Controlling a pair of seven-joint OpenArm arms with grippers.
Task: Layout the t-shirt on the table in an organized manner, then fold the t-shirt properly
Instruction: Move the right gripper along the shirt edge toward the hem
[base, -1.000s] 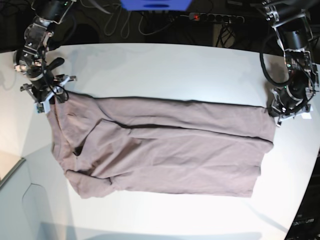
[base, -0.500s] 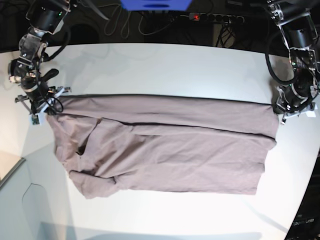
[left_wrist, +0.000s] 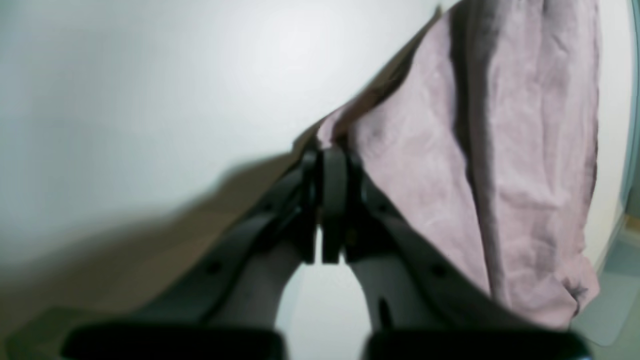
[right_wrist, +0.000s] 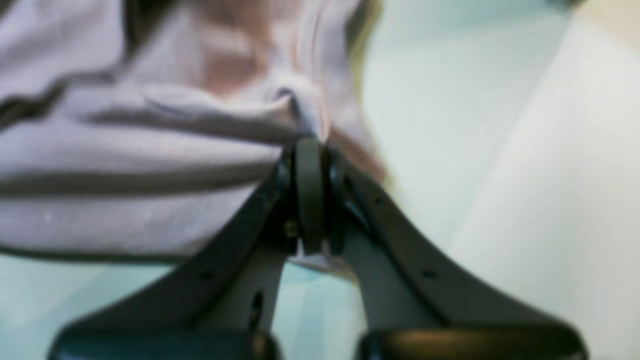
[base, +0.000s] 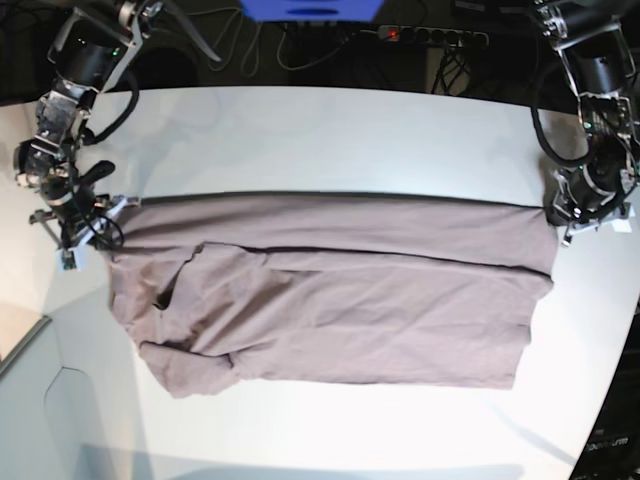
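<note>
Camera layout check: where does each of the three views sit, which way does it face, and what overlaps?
Base: high above, looking down on the white curved-edge table and the spread dusty mauve cotton t-shirt; both arms show, left gripper at image right, right gripper at image left.
Left wrist: behind the left gripper, facing along its fingers, shut on the t-shirt edge.
Right wrist: behind the right gripper, shut on bunched t-shirt.
Shared: all three show t-shirt and table; each pinch also appears in base.
</note>
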